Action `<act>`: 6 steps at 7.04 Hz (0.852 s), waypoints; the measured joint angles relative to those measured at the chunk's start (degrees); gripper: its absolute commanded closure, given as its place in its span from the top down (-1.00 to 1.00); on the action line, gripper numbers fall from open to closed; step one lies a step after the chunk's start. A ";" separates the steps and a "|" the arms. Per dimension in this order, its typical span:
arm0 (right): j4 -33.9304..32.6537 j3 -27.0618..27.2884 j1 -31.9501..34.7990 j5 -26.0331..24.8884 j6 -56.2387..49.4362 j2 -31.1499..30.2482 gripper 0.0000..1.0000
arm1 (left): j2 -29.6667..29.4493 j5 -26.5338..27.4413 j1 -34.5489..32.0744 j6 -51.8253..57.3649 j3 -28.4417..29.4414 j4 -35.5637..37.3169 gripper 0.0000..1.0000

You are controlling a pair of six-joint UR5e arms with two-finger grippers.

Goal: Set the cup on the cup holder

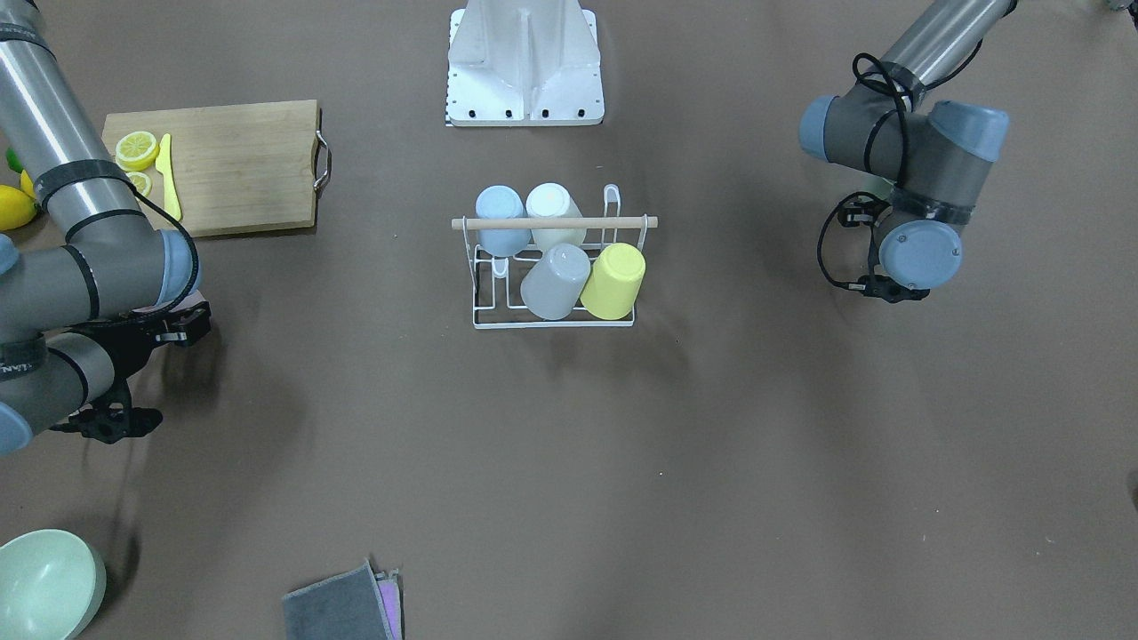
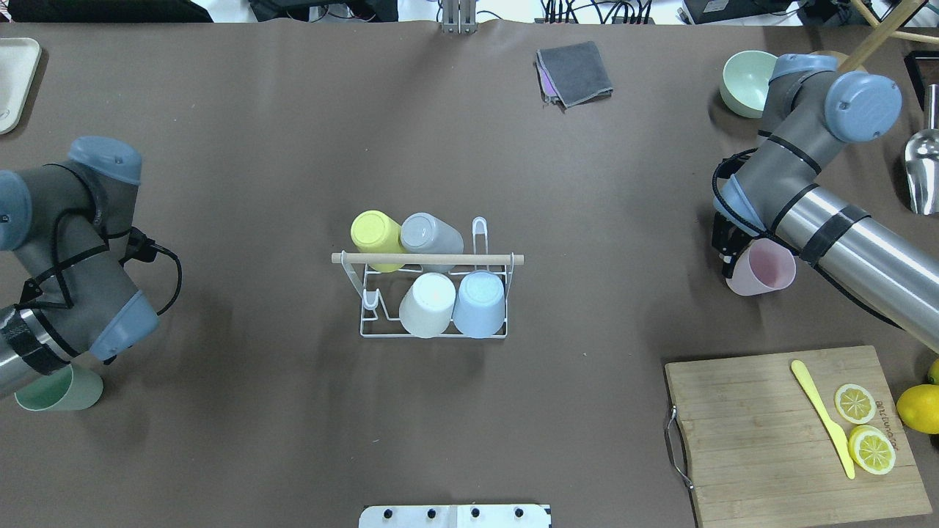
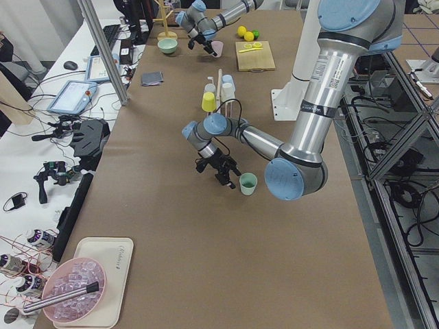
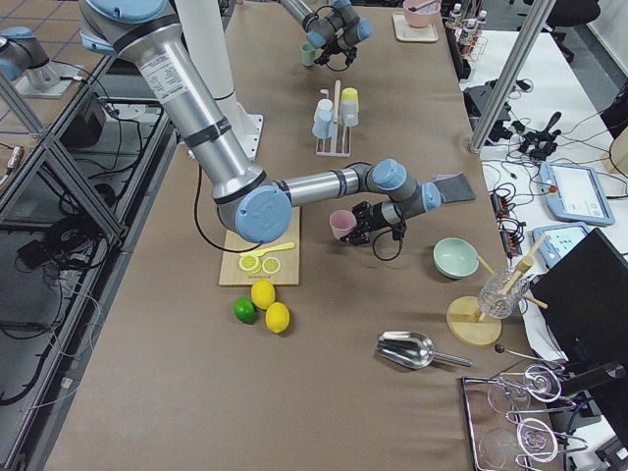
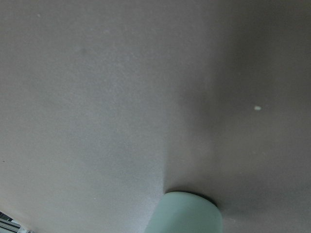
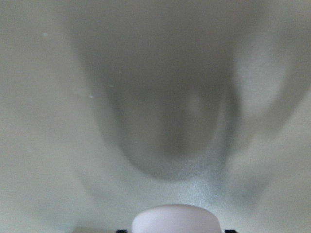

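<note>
Directions are read on the overhead view, with 12 o'clock at the far edge of the table [image 2: 293, 147]. The cup holder [image 2: 381, 335] is seen at the centre, its wooden dowel [image 2: 425, 259] lying across the top. Four cups are carried upside down on its prongs: a yellow cup [image 2: 375, 233] and a grey cup [image 2: 431, 233] in the far row, a white cup [image 2: 428, 302] and a blue cup [image 2: 480, 301] in the near row. One prong [image 2: 478, 231] at the 3 o'clock end of the far row and another [image 2: 371, 301] at the 9 o'clock end of the near row are left bare. A pink cup [image 2: 763, 268] is found at 3 o'clock from the holder, well apart from it, mouth upward, right against the right gripper [image 4: 361, 224]. In the right wrist view only its blurred edge is shown, but that pincer is clenched on it. A green cup [image 2: 62, 390] is found at 8 o'clock, partly hidden under the left arm, just beside the left gripper [image 3: 226, 177]. The gripper there is open and does not hold it. A cutting board [image 2: 755, 440] with lemon slices [image 2: 855, 403] and a yellow knife [image 2: 821, 418] is placed at 4 o'clock, a grey cloth [image 2: 576, 72] at 1 o'clock and a green bowl [image 2: 744, 84] at 2 o'clock.
</note>
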 measured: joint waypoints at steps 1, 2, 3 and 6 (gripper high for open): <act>0.22 0.91 2.21 0.85 -1.10 -0.09 -0.31 | 0.00 -0.04 0.15 -0.01 0.00 -0.02 0.97; 0.31 1.70 4.36 1.63 -2.94 -0.25 -0.31 | 0.10 -0.06 0.32 -0.01 0.00 0.00 0.97; 0.38 2.36 6.34 2.65 -5.09 -0.27 -0.31 | 0.30 -0.07 0.58 -0.01 0.01 0.01 0.97; 2.84 5.59 10.55 6.69 -9.28 -0.74 -0.31 | 0.76 -0.23 1.10 0.04 -0.47 0.37 0.97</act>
